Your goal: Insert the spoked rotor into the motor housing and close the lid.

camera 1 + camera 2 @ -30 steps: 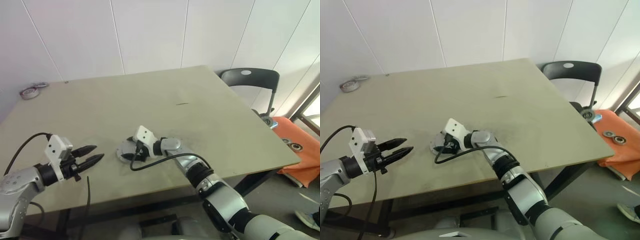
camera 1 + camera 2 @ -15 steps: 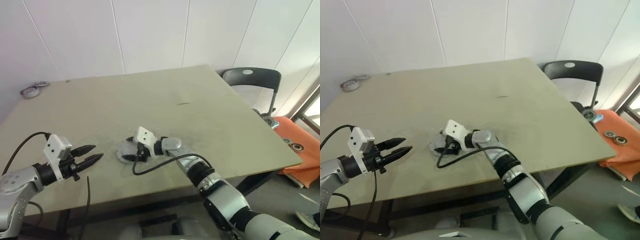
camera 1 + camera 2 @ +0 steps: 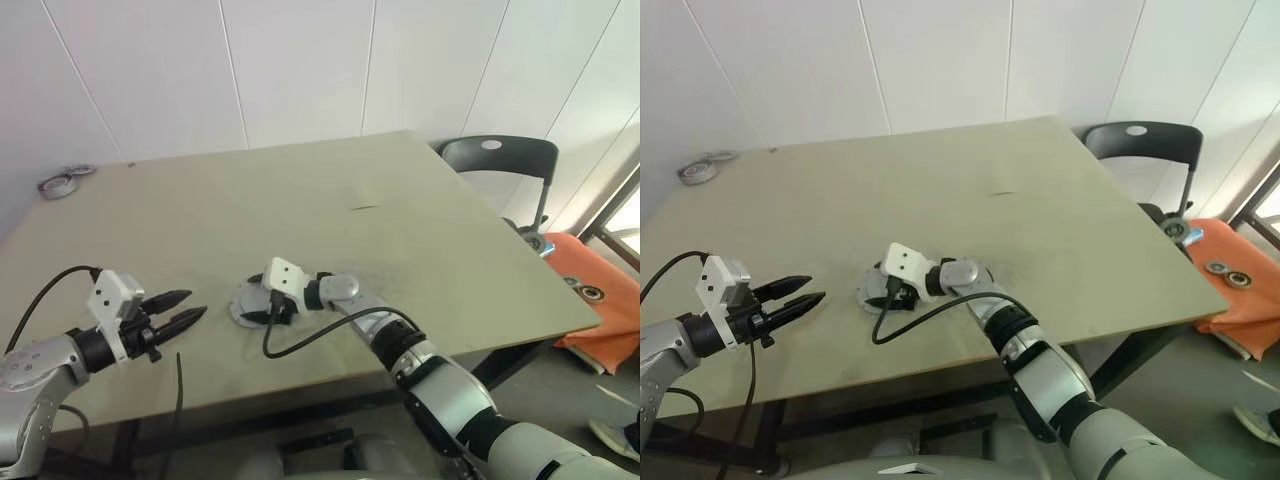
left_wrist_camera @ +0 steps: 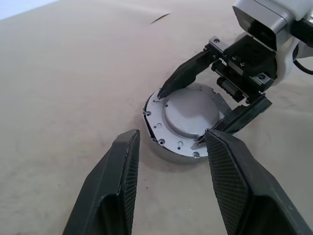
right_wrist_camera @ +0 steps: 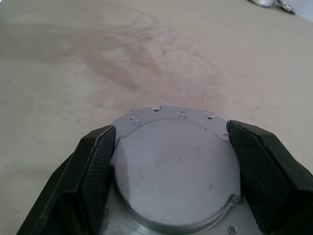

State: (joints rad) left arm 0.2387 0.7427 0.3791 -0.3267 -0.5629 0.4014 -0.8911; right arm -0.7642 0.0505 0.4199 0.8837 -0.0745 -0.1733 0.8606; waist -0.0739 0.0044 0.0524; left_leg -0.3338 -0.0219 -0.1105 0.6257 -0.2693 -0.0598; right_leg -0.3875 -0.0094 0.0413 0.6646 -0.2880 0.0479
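Right gripper [image 4: 208, 115] straddling lidded motor housing [image 4: 188, 122], contact unclear

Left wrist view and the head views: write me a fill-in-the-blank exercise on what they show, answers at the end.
1. The right gripper has its two black fingers on either side of the round silver ____.
2. The lid sits on the ____ table.
3. The left gripper holds ____.
4. Beyond the table's far right corner stands a black ____.

Missing words: lid; beige; nothing; chair
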